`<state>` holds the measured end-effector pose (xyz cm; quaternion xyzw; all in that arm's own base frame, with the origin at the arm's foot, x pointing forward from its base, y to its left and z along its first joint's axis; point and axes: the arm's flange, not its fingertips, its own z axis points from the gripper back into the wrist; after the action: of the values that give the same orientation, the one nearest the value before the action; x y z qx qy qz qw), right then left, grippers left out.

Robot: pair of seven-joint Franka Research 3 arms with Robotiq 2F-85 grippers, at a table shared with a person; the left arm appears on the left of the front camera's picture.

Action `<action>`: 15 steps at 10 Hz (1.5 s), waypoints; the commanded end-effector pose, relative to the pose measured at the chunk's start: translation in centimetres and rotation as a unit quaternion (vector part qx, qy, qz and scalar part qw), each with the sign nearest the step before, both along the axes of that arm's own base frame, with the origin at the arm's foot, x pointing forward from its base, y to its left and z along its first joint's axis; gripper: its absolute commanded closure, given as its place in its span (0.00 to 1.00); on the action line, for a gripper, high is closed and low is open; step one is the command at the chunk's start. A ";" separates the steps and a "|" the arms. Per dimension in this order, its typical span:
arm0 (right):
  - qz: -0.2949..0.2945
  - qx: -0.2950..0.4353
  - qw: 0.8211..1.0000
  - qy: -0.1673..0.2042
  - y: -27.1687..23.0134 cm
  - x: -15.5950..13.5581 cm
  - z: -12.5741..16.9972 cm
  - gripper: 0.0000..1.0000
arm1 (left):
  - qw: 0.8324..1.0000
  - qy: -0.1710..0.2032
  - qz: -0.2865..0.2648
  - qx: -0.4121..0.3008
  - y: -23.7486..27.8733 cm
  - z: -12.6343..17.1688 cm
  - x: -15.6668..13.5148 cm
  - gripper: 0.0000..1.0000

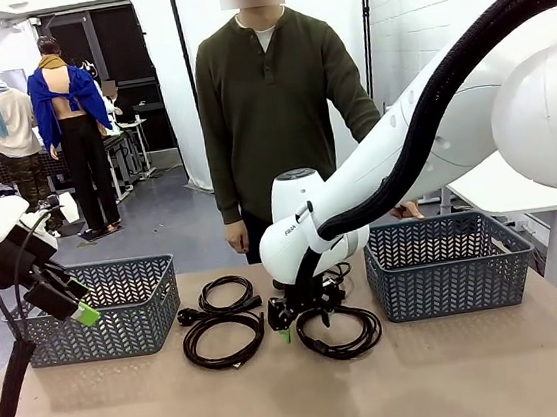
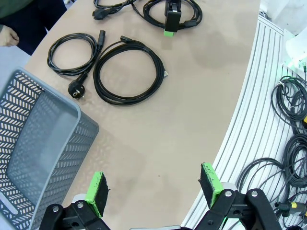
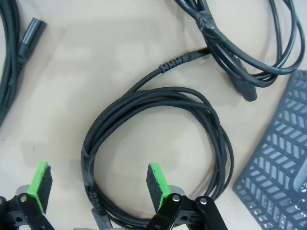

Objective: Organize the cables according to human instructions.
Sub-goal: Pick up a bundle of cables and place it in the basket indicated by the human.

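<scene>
Beige tabletop (image 1: 429,383) holds coiled black cables (image 3: 158,94) — one braided, beneath released right hand (image 3: 97,172); left hand (image 2: 153,176) released too.

4 cables (image 1: 223,341) on table (image 1: 429,383) ctr, btwn L basket (image 1: 104,309) & R basket (image 1: 446,265): 2 L of ctr, 2 R. R gripper (image 1: 290,330) over front-R coil (image 1: 345,336), straddling its edge. Person (image 1: 272,109) behind table.

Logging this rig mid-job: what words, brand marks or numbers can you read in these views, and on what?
No text is clear enough to quote.
Small dark brand mark on the white right robot arm: too small to read.
Grey plastic lattice baskets, coiled black cables, beige tabletop: no print visible.
</scene>
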<state>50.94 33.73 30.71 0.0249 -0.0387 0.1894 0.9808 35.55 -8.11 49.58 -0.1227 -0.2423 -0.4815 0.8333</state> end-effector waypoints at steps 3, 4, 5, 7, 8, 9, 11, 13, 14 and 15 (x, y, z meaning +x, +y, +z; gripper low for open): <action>-0.008 -0.021 1.000 -0.009 0.6 0.5 -0.9 0.00 | 1.000 0.004 -0.004 -0.008 0.1 0.0 0.1 0.00; -0.007 -0.022 1.000 -0.009 0.7 0.5 -0.9 0.04 | 1.000 0.004 -0.004 -0.008 0.1 0.0 0.1 0.00; -0.008 -0.024 1.000 -0.010 0.7 0.4 -0.9 0.22 | 1.000 0.004 -0.004 -0.008 0.1 0.0 0.1 0.00; -0.009 -0.024 1.000 -0.008 0.8 0.5 -1.0 0.59 | 1.000 0.004 -0.004 -0.008 0.1 0.0 0.1 0.00; -0.012 -0.024 1.000 -0.007 0.8 0.5 -1.0 0.77 | 1.000 0.004 -0.004 -0.008 0.1 0.0 0.1 0.00; -0.013 -0.024 1.000 -0.004 0.9 0.6 -0.9 0.95 | 1.000 0.004 -0.004 -0.008 0.1 0.0 0.1 0.00; -0.013 -0.022 1.000 0.000 1.0 0.5 -1.0 1.00 | 1.000 0.004 -0.004 -0.008 0.1 0.0 0.1 0.00; -0.016 -0.022 1.000 0.008 1.3 0.3 -1.2 1.00 | 1.000 0.004 -0.004 -0.008 0.1 0.0 0.1 0.00; -0.017 -0.024 1.000 0.010 1.4 0.2 -1.3 1.00 | 1.000 0.004 -0.004 -0.008 0.1 0.0 0.1 0.00; -0.020 -0.025 0.999 0.014 1.5 0.1 -1.3 1.00 | 1.000 0.004 -0.004 -0.008 0.1 0.0 0.1 0.00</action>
<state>51.30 33.96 30.48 0.0177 -0.0325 0.1827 0.9825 35.55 -8.11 49.58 -0.1228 -0.2423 -0.4814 0.8334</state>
